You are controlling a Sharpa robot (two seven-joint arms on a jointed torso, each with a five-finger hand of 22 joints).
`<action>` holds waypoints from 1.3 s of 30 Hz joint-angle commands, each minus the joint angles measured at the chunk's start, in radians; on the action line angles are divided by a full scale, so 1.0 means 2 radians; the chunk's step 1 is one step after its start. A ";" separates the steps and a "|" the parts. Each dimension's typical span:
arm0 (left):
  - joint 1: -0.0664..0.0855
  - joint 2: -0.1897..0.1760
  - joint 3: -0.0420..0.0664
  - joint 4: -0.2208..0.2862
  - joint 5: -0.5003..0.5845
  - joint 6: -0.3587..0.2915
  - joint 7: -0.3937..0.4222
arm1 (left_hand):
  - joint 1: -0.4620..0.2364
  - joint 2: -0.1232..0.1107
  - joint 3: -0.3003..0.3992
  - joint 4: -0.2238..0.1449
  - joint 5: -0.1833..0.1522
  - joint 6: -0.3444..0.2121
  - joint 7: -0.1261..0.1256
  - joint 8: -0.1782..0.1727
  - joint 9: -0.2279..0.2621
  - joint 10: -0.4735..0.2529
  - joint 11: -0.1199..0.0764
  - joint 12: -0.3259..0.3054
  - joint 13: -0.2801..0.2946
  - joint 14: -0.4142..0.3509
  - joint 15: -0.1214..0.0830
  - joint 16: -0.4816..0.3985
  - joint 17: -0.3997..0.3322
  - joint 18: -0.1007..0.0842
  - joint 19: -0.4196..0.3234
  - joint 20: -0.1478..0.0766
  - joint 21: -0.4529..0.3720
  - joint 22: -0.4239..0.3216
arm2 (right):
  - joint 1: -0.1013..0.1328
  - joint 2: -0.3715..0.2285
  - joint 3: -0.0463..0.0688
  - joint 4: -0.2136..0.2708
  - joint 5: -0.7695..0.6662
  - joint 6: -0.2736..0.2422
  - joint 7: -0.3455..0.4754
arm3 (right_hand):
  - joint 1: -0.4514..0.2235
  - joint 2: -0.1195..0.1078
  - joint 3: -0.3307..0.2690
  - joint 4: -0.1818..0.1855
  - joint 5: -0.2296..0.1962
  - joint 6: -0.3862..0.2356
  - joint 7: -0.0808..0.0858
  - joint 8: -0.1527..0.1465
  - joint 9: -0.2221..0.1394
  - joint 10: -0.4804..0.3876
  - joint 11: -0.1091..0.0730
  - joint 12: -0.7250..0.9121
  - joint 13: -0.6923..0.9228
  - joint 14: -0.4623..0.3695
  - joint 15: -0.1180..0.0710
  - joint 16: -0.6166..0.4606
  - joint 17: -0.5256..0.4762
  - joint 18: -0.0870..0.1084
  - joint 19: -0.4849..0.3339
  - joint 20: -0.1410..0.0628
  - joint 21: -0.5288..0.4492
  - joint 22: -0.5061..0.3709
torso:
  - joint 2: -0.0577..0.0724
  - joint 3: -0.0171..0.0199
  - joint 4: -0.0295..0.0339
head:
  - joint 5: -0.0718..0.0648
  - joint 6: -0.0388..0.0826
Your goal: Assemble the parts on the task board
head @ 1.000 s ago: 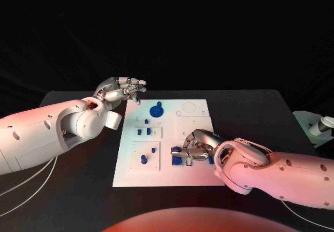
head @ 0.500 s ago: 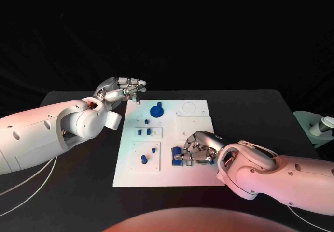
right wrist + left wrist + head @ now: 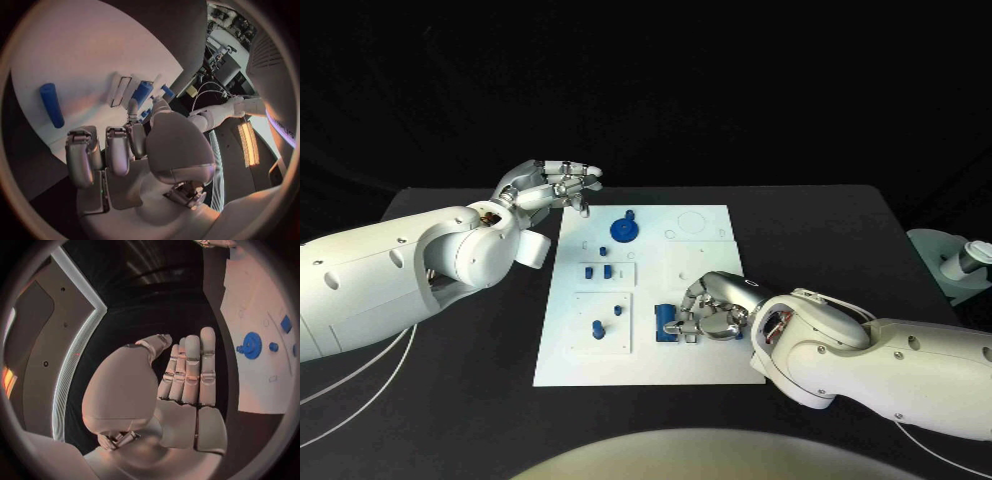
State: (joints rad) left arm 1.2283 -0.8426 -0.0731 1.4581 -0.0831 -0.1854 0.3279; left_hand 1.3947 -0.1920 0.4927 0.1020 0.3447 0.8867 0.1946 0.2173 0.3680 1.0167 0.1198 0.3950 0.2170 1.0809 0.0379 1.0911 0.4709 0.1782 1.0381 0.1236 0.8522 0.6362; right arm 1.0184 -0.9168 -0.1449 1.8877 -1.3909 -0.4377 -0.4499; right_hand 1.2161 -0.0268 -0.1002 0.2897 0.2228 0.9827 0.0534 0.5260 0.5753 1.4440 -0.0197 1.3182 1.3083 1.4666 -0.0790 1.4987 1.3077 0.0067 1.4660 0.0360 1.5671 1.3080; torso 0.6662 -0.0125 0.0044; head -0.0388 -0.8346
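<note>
The white task board lies lengthwise, 12 to 6 o'clock, mid-tabletop. The right hand rests over the board's right-hand lower panel, fingers curled against small blue parts at its 9 o'clock; whether it grips one I cannot tell. In the right wrist view, a blue peg lies flat on the board beyond the fingertips. The left hand hovers off the board's far left corner, fingers together, holding nothing. One blue gear sits at its 4 o'clock. Two small blue blocks sit mid-board.
</note>
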 commanded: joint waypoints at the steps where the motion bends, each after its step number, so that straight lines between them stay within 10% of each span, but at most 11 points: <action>1: 0.000 0.000 0.000 0.001 0.001 0.008 0.002 | 0.000 0.003 0.002 0.002 0.002 -0.002 0.000 0.002 0.000 -0.003 -0.001 0.004 0.001 -0.003 0.001 0.002 -0.001 0.003 0.001 0.004 -0.002 -0.001 | -0.001 0.002 0.000 -0.004 -0.013 0.020 -0.002 | 0.009 0.000 -0.001 -0.001 0.000 0.001 -0.002 0.001 -0.001 0.004 -0.001 0.003 0.039 0.034 -0.003 0.002 0.030 -0.003 0.052 -0.005 0.002 0.131 | 0.000 -0.0002 -0.0002 | 0.001 -0.001; 12: 0.000 0.000 0.000 0.001 0.001 0.008 0.001 | 0.000 0.003 0.002 0.002 0.002 -0.002 0.000 0.002 0.000 -0.003 -0.001 0.004 0.001 -0.003 0.001 0.002 -0.001 0.003 0.001 0.004 -0.002 -0.001 | -0.001 0.001 0.000 -0.003 -0.016 0.022 0.000 | 0.023 -0.002 -0.004 -0.002 -0.001 0.001 -0.002 0.000 -0.003 0.004 -0.001 0.002 0.040 0.034 -0.003 0.002 0.029 -0.003 0.052 -0.005 0.002 0.131 | 0.000 0.0001 -0.0007 | 0.001 -0.001; 24: 0.000 0.000 0.000 0.000 0.001 0.007 0.002 | 0.000 0.003 0.002 0.002 0.002 -0.002 0.000 0.002 0.000 -0.003 -0.001 0.004 0.001 -0.003 0.001 0.002 -0.001 0.003 0.001 0.004 -0.002 -0.001 | 0.009 -0.041 0.002 0.015 -0.003 -0.037 0.029 | 0.046 -0.002 -0.005 -0.001 0.008 -0.008 0.002 -0.009 -0.008 -0.002 0.001 -0.009 0.033 0.033 -0.001 0.000 0.026 -0.003 0.052 -0.004 0.002 0.131 | -0.002 0.0002 -0.0012 | -0.004 0.003; 39: 0.000 0.001 -0.002 -0.001 0.001 0.007 0.004 | 0.000 0.003 0.002 0.002 0.002 -0.002 0.000 0.002 0.000 -0.004 -0.001 0.005 0.001 -0.004 0.001 0.003 -0.001 0.003 0.002 0.004 -0.002 -0.001 | 0.013 -0.126 -0.002 0.027 -0.036 -0.001 0.025 | 0.083 -0.001 -0.004 -0.001 -0.015 -0.017 0.012 -0.037 -0.025 -0.009 0.010 -0.024 0.025 0.032 0.006 -0.001 0.025 -0.003 0.051 0.002 -0.002 0.130 | -0.002 0.0003 -0.0054 | -0.015 0.004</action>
State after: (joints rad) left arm 1.2275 -0.8428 -0.0781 1.4555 -0.0832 -0.1847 0.3256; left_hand 1.3947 -0.1920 0.4927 0.1020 0.3447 0.8868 0.1946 0.2173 0.3680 1.0168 0.1198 0.3987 0.2178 1.0809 0.0380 1.0911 0.4700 0.1783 1.0417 0.1272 0.8522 0.6354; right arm 1.0499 -1.1665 -0.1475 1.9349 -1.4192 -0.4683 -0.4014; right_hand 1.3745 -0.0293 -0.1044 0.2855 0.1972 0.9483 0.0733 0.4561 0.5273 1.4292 -0.0013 1.2727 1.3896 1.4647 -0.0730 1.4986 1.3075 0.0068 1.4660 0.0364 1.5621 1.3076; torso 0.6629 -0.0120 -0.0029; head -0.0677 -0.8251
